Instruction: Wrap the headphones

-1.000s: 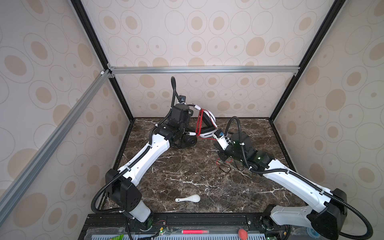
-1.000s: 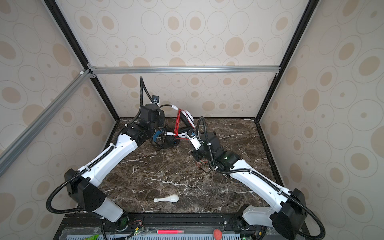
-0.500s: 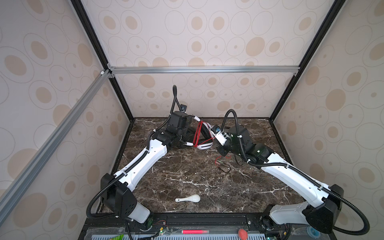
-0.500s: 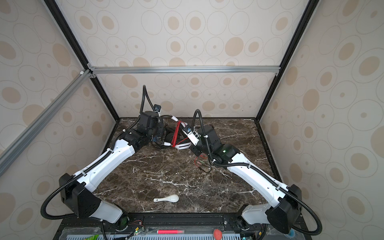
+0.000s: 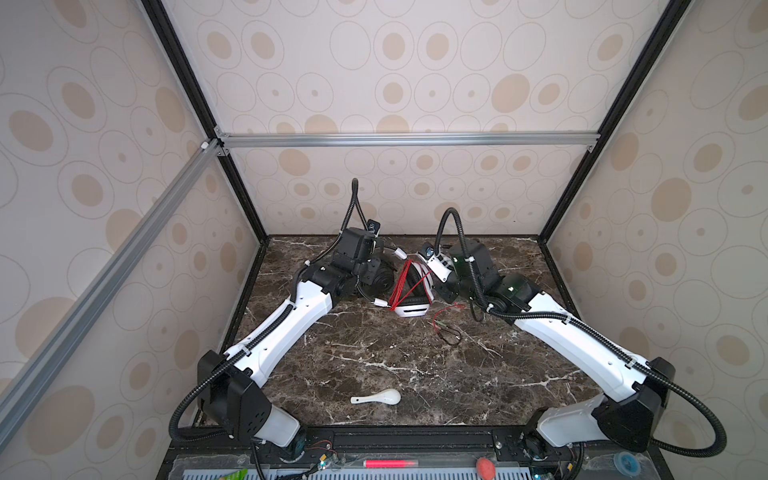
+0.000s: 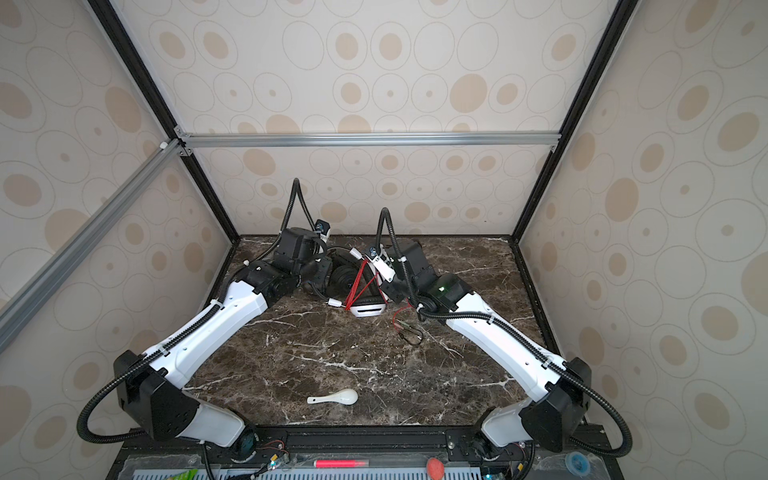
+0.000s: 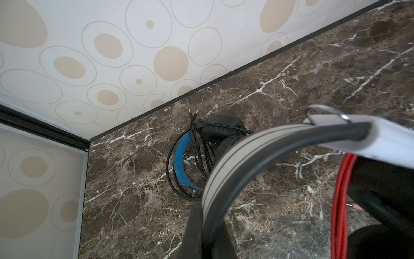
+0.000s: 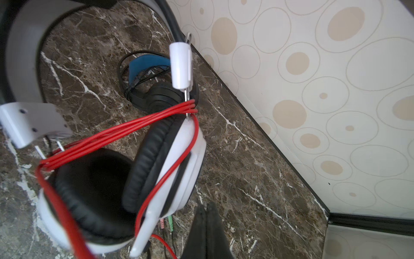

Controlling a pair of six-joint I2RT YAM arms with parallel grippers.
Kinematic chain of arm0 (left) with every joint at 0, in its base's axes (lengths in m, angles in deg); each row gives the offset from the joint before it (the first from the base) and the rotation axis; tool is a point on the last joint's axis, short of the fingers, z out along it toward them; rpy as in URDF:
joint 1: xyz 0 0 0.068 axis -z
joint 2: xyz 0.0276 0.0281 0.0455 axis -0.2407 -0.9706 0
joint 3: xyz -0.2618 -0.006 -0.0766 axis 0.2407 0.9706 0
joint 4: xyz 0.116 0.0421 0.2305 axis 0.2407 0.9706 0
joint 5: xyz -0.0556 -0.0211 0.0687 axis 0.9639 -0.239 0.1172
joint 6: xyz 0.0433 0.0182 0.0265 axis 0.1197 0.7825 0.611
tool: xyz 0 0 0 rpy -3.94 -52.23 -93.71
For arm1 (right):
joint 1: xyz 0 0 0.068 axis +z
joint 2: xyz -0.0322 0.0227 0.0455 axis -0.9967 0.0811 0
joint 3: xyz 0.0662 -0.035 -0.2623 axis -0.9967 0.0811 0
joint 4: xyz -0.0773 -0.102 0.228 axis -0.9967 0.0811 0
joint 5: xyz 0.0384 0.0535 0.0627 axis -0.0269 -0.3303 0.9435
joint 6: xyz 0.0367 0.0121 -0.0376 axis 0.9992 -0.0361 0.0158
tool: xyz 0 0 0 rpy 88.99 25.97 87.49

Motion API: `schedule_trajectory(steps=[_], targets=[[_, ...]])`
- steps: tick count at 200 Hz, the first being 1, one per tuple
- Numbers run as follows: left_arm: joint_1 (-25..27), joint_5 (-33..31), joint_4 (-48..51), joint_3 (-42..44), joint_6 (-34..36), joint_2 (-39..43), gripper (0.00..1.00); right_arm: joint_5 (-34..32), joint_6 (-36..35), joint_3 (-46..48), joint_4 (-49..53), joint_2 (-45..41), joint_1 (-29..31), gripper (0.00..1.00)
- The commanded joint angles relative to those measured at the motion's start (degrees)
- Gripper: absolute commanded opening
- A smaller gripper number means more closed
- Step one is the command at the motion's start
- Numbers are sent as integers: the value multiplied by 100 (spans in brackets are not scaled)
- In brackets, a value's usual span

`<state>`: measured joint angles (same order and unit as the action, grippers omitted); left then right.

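Lowest in both top views, just below centre, one white spoon point(image 5: 380, 398) lies alone on the dark marble table point(image 5: 374, 353). Farther in, right of centre, the loose end of the red cord point(image 5: 446, 328) lies in a slack loop. The right wrist view shows it ending in two plugs, one pink point(image 8: 161, 224) and one green point(image 8: 171, 224). Just beyond, at mid-frame, is the white headset point(image 5: 412, 309). It has white cups, thick black earpads and a grey-white headband edged in black, and several turns of the red cord are stretched tight across it between the two cup yokes. Its lower cup sits at the marble, though contact cannot be told. The left gripper point(image 7: 206, 226) is clamped on its headband, which arches up out of the fingers in the left wrist view. The right gripper point(image 8: 206, 215) sits just beside the cups with its fingers pressed together. Nothing shows between them, though a thin cord there could not be made out. Farthest back, close to the rear wall and partly hidden behind the left gripper in both top views, the black headset point(image 7: 221, 130) lies on the marble. It has a blue inner band point(image 7: 179, 166), a thin wire hoop, and a thin black cord bundled across it with two plugs point(image 7: 192, 111) sticking out. In all there are two headsets, two cords, four plugs, one spoon and two grippers.
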<state>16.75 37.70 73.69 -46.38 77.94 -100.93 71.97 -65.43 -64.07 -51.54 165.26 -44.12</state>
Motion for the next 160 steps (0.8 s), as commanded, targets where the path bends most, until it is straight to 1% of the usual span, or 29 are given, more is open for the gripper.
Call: schedule_trajectory(steps=[1,54,79,102,139,160], targets=[[22,482,-54,-76,261,420,0,-339,-93,-464,262,268,-78,1],[63,1168,-111,12,326,734,0,-31,150,-929,309,582,-339,1],[133,1390,-89,18,356,849,0,131,175,-976,326,648,-441,2],[150,1679,86,-156,435,843,0,321,139,-951,292,624,-516,4],[169,1911,160,-283,490,863,0,352,-22,-936,232,606,-583,5],[197,1882,197,-293,506,848,0,346,-119,-1023,198,602,-592,5]])
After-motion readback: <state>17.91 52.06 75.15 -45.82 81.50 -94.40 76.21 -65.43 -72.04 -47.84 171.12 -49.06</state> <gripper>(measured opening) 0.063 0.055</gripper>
